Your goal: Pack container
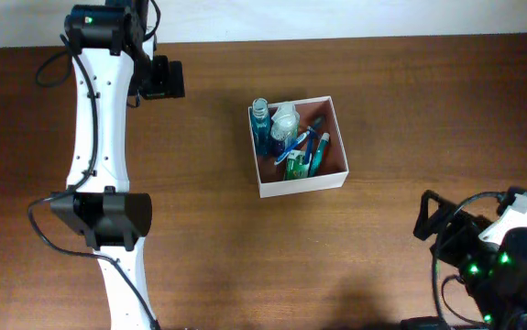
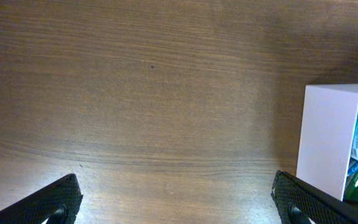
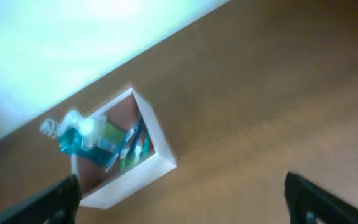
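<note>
While left tool [image 2: 179, 206] and right tool [image 3: 188, 202] gape empty, the container [image 1: 301, 184] apart from both holds toiletries [image 1: 292, 147]; packing looks done.

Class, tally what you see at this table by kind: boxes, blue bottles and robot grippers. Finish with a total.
container: 1
blue bottle: 1
grippers: 2 (left gripper, right gripper)
Total: 4

Our left arm [image 1: 95, 119] has white links, black joints and thin black cables; our right arm [image 1: 483, 261], at four o'clock, is black with green lights.
</note>
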Controlling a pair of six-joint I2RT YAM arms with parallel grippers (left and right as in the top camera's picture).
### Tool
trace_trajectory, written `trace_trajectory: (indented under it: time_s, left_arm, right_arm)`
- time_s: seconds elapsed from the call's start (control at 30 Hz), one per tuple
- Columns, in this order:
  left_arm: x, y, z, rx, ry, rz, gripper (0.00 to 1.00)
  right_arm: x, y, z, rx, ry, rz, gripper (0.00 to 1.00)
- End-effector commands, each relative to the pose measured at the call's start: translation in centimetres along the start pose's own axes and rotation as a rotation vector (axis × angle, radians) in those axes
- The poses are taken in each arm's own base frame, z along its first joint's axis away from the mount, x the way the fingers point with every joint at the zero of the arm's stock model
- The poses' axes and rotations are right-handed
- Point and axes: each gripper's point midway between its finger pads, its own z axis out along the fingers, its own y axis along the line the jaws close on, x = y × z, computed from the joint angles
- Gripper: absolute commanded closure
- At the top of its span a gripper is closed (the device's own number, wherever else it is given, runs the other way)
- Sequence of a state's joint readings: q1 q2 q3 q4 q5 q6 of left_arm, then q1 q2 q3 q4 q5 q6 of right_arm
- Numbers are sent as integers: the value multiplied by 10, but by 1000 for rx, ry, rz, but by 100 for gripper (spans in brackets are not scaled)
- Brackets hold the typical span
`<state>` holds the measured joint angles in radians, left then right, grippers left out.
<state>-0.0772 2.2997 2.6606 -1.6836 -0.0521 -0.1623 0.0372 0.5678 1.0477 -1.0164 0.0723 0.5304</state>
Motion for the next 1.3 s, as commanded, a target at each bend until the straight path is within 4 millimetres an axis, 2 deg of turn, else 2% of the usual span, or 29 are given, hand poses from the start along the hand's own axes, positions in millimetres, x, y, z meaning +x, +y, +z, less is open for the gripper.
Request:
trace_trajectory:
  time_s: [0.0,0.17,0.37,0.47,0.6,1.27]
  left_arm:
    - [0,0,-13,12,-25,-9,1]
    - [0,0,-13,12,-25,-9,1]
    - [0,0,-13,12,-25,-9,1]
    - [0,0,-13,12,-26,-9,1]
    - [0,0,-13,12,-26,-9,1]
    - [1,-1,-13,12,-26,-6,1]
  right_arm:
    - [20,0,15,-104,-59,-168,1]
    - [26,-2,30,-171,-236,-245,1]
    - [33,-4,53,-270,-461,-247,1]
    - [34,-2,58,-305,-528,-265,1]
    - [41,8,61,-361,-596,-398,1]
    - [67,-16,89,-289,-494,-402,1]
